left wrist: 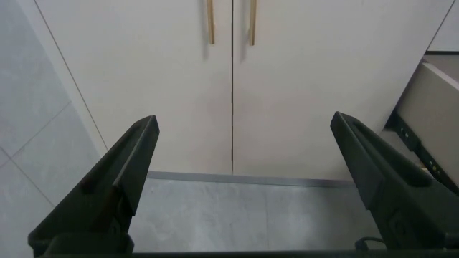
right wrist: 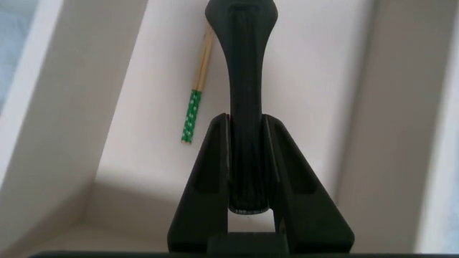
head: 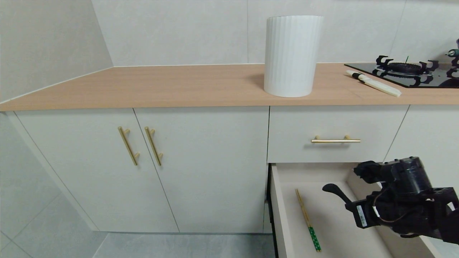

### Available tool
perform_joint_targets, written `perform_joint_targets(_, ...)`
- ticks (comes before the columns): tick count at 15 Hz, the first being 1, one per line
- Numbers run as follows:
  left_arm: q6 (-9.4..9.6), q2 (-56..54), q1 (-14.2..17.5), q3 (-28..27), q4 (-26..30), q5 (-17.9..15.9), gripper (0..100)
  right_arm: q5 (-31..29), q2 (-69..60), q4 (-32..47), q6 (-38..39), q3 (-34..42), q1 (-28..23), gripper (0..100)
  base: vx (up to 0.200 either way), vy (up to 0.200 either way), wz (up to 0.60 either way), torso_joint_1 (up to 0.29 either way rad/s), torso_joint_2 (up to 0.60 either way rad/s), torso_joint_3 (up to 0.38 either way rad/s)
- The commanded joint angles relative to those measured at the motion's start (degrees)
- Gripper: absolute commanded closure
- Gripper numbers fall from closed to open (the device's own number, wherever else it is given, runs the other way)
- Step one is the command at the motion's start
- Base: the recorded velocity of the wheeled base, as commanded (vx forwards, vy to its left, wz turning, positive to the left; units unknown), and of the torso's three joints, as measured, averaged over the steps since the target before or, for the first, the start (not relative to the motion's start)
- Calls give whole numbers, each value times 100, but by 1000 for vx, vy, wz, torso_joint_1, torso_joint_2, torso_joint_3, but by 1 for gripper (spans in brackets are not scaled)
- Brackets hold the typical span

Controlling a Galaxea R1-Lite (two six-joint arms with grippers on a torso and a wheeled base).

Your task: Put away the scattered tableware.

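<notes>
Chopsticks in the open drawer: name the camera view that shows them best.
Head view: the chopsticks lie full length on the drawer floor. The right wrist view hides their far ends behind the held black utensil; the left wrist view faces the cabinet doors.

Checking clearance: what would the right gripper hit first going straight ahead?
Probably the floor of the open drawer, beside the chopsticks; the black spoon it holds would touch first. Depth unclear.

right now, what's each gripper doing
Left gripper: open, holding nothing.
Right gripper: shut on a black utensil above the open drawer.
</notes>
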Motion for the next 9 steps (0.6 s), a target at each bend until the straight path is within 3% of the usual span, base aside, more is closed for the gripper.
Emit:
perform_joint_targets(1,-4,2,1,2,-2,1,0,-6,1181,-522,178,-24,32,100,0,0,0,0,0,0)
perform_joint_targets(3,-4,2,1,2,-2,1,0,-33,1629,-935,187,11,14,100,0,0,0,0,0,0)
perform_joint_targets(4,-4,2,1,2,-2,1,0,-94,2288,-1656,195,90,-74,100,0,0,0,0,0,0)
perform_joint_targets(6,-4,2,1,2,-2,1,0,-147,2578,-2007,187,134,-109,100,0,0,0,0,0,0)
perform_joint_targets(9,-4,2,1,2,-2,1,0,-235,3404,-3308,160,283,-179,100,0,0,0,0,0,0)
